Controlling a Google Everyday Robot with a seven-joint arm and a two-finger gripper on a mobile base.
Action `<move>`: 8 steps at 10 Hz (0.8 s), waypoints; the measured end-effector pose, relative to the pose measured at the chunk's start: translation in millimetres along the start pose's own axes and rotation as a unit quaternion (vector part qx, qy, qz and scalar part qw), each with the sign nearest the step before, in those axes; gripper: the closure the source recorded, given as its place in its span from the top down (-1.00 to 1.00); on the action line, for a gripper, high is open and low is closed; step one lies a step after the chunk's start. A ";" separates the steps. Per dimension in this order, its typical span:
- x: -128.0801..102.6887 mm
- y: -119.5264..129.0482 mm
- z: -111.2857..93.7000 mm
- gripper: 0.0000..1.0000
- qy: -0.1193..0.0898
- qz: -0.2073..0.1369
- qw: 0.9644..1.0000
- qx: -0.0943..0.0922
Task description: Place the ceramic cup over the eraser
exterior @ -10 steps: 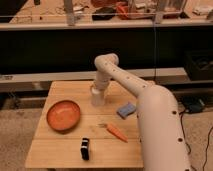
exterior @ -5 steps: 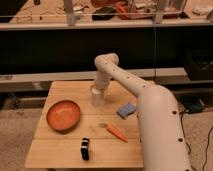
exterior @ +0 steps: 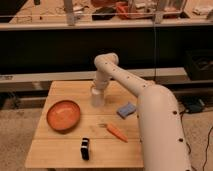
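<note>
Gripper down on the ceramic cup, just right of the orange bowl

The gripper (exterior: pixel 98 91) sat right on top of the ceramic cup (exterior: pixel 96 99), fingers pulled together and clamped on its upper part as far as anyone could see, since the wrist covered most of the contact. The cup stood upright on the wooden table (exterior: pixel 60 150), just right of the orange bowl (exterior: pixel 63 115) and a bit further back, close to it but not touching. The big white arm (exterior: pixel 155 115) came in from the side opposite the bowl and bent down onto the cup. Further right of the bowl, past the cup, lay a blue block (exterior: pixel 126 109). A carrot (exterior: pixel 116 132) lay to the bowl's front-right, and a small black object (exterior: pixel 85 148) stood in front of the bowl near the table's front edge.
</note>
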 end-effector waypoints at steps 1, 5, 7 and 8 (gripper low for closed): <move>-4.7 2.8 -1.3 -1.00 0.002 -0.006 1.000 -0.003; -12.1 4.1 -9.8 -1.00 0.003 -0.011 1.000 -0.005; -12.3 5.3 -5.9 -0.97 0.003 -0.016 1.000 -0.006; -13.1 5.9 -5.0 -0.91 0.002 -0.018 1.000 -0.006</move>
